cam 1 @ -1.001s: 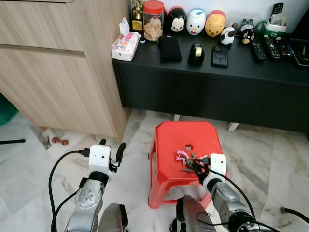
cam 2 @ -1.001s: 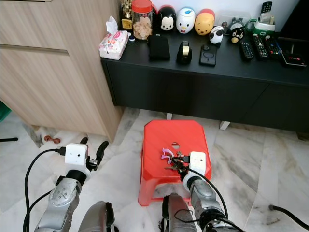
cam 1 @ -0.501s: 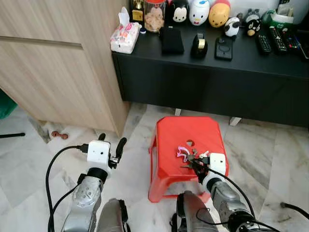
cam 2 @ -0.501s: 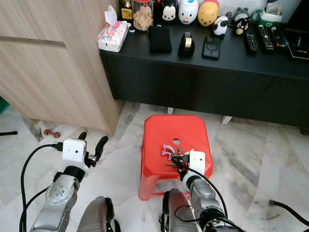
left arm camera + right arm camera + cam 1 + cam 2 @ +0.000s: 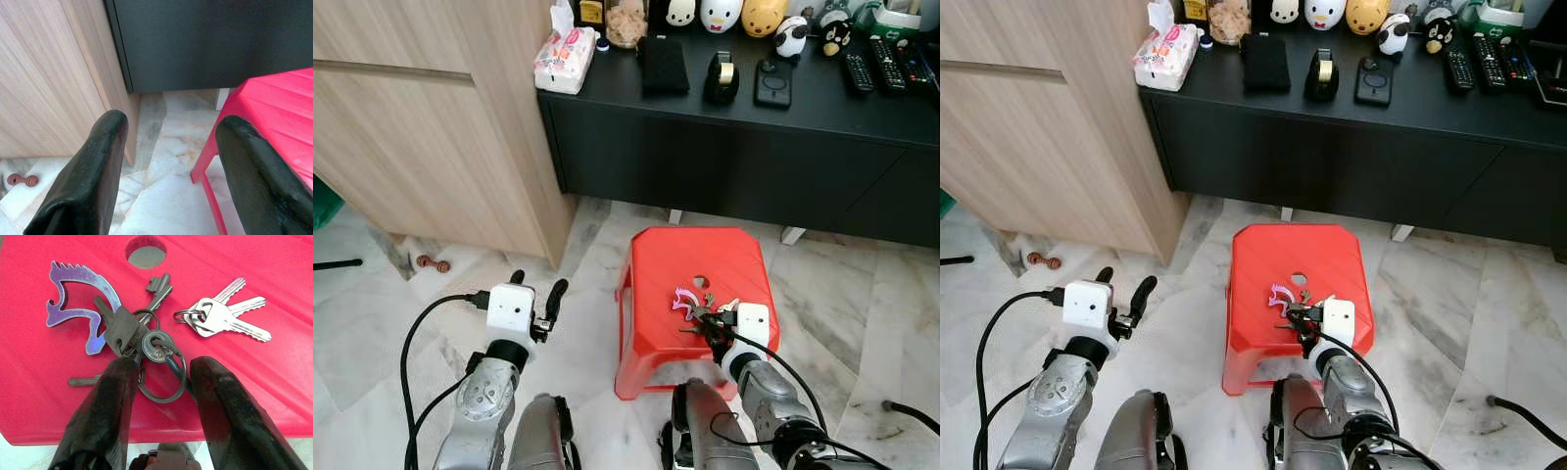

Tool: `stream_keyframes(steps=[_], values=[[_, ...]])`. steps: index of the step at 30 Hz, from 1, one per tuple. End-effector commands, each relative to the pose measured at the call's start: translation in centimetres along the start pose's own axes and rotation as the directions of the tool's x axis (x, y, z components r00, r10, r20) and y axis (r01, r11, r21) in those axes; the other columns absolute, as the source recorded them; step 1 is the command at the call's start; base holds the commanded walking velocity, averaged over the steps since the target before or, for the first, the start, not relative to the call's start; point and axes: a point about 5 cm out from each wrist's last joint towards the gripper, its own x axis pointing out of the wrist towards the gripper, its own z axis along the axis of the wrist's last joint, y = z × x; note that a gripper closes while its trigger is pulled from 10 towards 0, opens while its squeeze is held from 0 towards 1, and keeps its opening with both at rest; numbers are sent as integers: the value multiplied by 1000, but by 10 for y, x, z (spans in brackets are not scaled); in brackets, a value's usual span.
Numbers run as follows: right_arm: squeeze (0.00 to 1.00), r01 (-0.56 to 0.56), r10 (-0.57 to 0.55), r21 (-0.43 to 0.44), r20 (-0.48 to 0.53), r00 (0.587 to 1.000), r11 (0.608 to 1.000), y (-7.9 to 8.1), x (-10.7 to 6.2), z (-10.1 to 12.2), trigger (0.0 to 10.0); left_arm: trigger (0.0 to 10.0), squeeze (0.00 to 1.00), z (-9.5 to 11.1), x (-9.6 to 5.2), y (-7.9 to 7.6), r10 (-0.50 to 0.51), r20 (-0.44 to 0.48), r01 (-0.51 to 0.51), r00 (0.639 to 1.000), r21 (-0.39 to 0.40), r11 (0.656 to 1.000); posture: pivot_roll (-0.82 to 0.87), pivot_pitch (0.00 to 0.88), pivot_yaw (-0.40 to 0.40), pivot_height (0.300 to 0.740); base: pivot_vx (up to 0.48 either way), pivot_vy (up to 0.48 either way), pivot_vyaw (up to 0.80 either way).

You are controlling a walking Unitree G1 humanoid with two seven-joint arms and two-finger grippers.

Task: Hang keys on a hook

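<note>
Between the right jaws (image 5: 161,382), spread a little and resting low over the red stool (image 5: 658,323), lies the large ring of the keys (image 5: 146,340). Whether either finger touches the ring cannot be told; nothing is lifted. Ahead of the jaws, the bunch fans out flat: a purple horse-shaped charm (image 5: 78,298) to one side, three silver keys (image 5: 227,316) to the other, the stool's round hole (image 5: 145,249) beyond. One thin key is partly hidden under a finger. Forearm extended forward, wrist low. Left jaws (image 5: 166,161) stand wide and hold nothing, raised above the marble floor (image 5: 166,147); wooden cabinet (image 5: 54,73) and black surface (image 5: 862,108) ahead, finger bases cut off.
</note>
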Motion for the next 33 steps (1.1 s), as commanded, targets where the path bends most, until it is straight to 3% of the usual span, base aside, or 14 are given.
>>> stream_keyframes(steps=[1,3,4,5,6,25,33], values=[[0,13,-12,18,-31,999,1000,-3,-3,-11,10000,10000,0,-1,-4,-1,-8,-13,8,1000,9,1000,-4,266,-28,619,0,0,0],[0,14,-13,24,-30,999,1000,-3,-4,-12,10000,10000,0,-1,-4,-1,-8,-14,9,1000,9,1000,-4,265,-28,619,0,0,0],[0,14,-13,27,-27,1000,1000,-3,-4,-11,4706,10000,0,-2,-4,-1,-9,-16,9,1000,10,1000,-2,265,-27,619,0,0,0],[0,14,-13,27,-26,1000,1000,-3,-4,-11,4706,10000,0,-2,-4,-1,-9,-16,9,1000,11,1000,-2,265,-27,619,0,0,0],[0,12,-12,31,-22,1000,999,-3,-4,-11,0,10000,0,-2,-3,-1,-9,-17,10,1000,12,1000,-3,263,-26,619,0,0,0],[0,2,-4,49,37,999,999,0,-1,1,0,10000,0,-3,3,-1,-14,-23,15,1000,19,1000,-5,242,-21,619,0,0,0],[0,-21,13,62,122,992,998,2,3,20,0,10000,0,-3,11,-1,-16,-19,16,1000,22,1000,-14,214,-19,619,0,0,0]])
